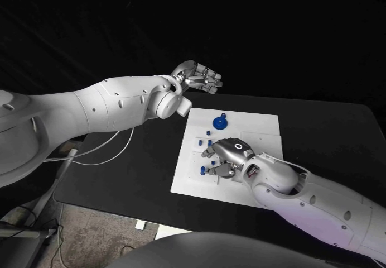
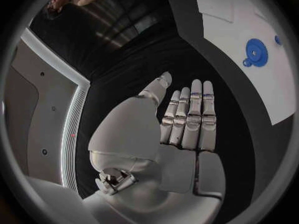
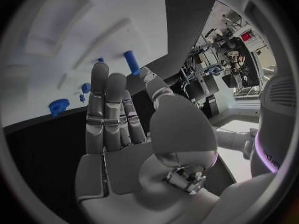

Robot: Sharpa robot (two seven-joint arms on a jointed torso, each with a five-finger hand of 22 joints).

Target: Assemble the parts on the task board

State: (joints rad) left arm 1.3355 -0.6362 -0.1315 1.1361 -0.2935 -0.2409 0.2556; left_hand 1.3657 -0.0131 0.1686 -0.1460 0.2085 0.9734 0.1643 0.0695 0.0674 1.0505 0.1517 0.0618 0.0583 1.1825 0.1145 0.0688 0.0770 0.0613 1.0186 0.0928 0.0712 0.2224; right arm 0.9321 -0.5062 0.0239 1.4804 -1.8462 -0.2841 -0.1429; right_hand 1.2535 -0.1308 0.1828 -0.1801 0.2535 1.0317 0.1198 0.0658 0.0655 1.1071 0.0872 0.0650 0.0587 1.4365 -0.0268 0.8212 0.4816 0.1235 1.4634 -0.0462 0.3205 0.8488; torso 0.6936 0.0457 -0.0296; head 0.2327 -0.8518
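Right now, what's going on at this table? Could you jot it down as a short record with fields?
Surface: black table
Board: white task board in the middle
Large part: round blue piece near the board's far end
Small parts: blue pieces beside the right hand
Left hand: raised beyond the board, holding nothing
Right hand: over the board, fingers extended, holding nothing

Black table [image 1: 120, 167] against a dark, unlit backdrop. Grey speckled floor [image 1: 88, 229] off the table's near left corner, with white cables [image 1: 105, 148] hanging past the left edge and a small white scrap [image 1: 141, 224] on it. Cluttered shelving with equipment [image 3: 218, 55] and a red display [image 3: 247, 36] at the room's side.
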